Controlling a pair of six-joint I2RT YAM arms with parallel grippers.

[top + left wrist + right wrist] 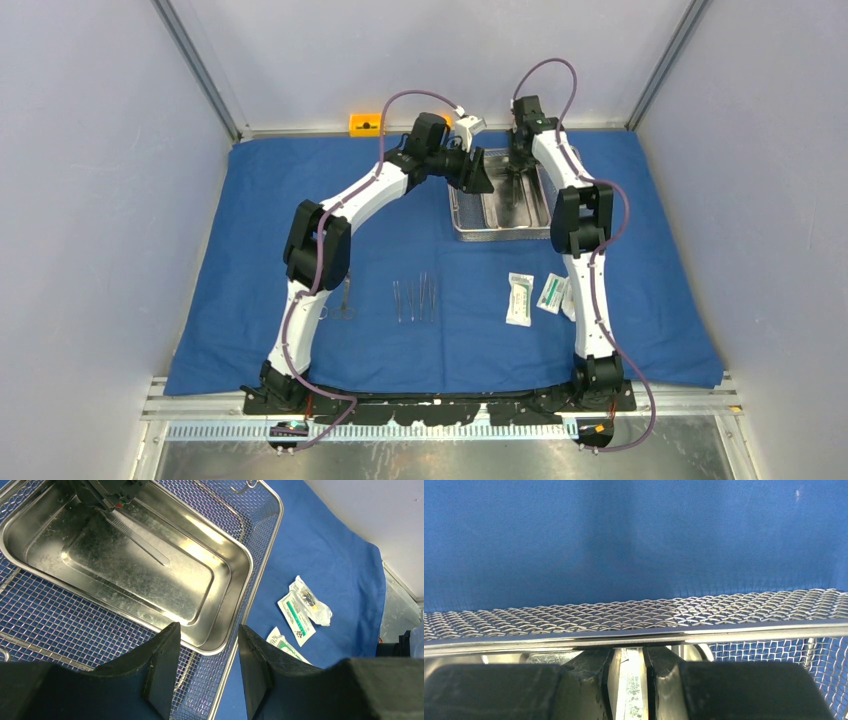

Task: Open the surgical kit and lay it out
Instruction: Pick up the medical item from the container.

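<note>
The blue cloth wrap (pixel 250 200) lies spread flat over the table. On it at the back stands the wire-mesh basket (pixel 457 215) with the steel tray (pixel 125 565) inside. My right gripper (pixel 629 652) reaches into the tray's far end (pixel 517 165) and is still partly open around slim metal tweezers (pixel 142 542), whose tip rests on the tray floor. My left gripper (pixel 207 630) is open and empty, hovering over the basket's left side (pixel 487 178). Scissors (pixel 343 298) and several slim instruments (pixel 416 298) lie in a row on the cloth. White packets (pixel 520 298) lie to their right.
An orange block (pixel 366 124) sits at the back edge beyond the cloth. Grey walls close in on both sides. The basket's rim (pixel 634 635) runs right in front of my right fingers. The packets also show in the left wrist view (pixel 300 612).
</note>
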